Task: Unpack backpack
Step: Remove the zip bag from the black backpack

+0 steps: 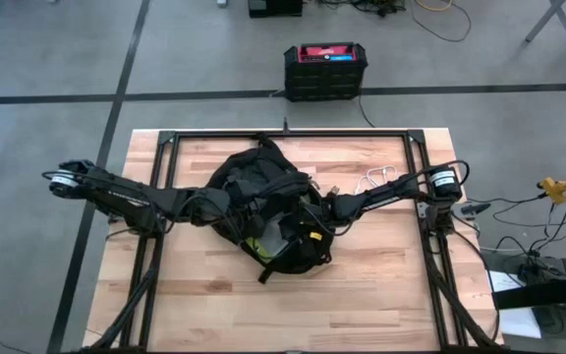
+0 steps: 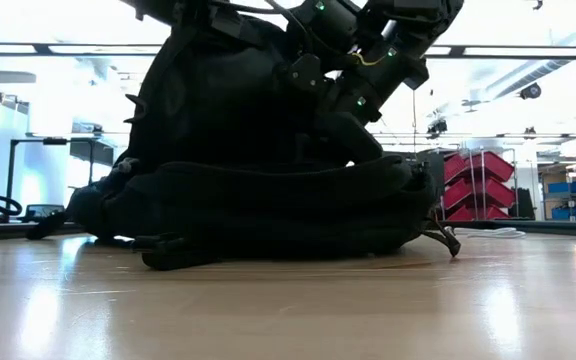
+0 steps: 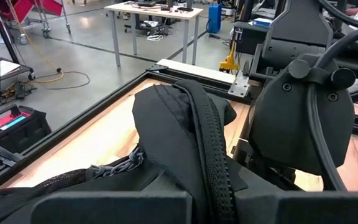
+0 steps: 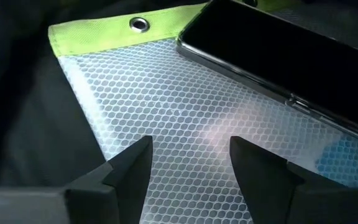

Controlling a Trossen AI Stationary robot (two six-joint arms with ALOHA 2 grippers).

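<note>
Overhead, the backpack (image 1: 263, 211) lies near the middle of the wooden surface (image 1: 381, 295), a black fabric mass with its main compartment open toward the right arm. The left arm reaches in from the left edge, and its tool (image 1: 226, 202) sits over the middle of the backpack; whether its fingers are apart or closed cannot be told, since fabric and the arm itself hide them. In the left wrist view a fold of black fabric with a zip track (image 3: 213, 155) rises directly ahead, with the other arm's dark housing (image 3: 297, 118) just beside it. The right arm enters from the right edge, and the right tool (image 1: 308, 218) is inside the open compartment. The right wrist view shows its fingers (image 4: 126, 168) spread moderately wide, holding nothing, poised just above a translucent honeycomb-textured pouch (image 4: 185, 118) with a yellow-green border and a metal eyelet (image 4: 139, 23). A flat dark glossy item (image 4: 291, 56) lies on the pouch. Beyond the surface, a black-and-red box (image 1: 326, 71) stands on the floor.
</note>
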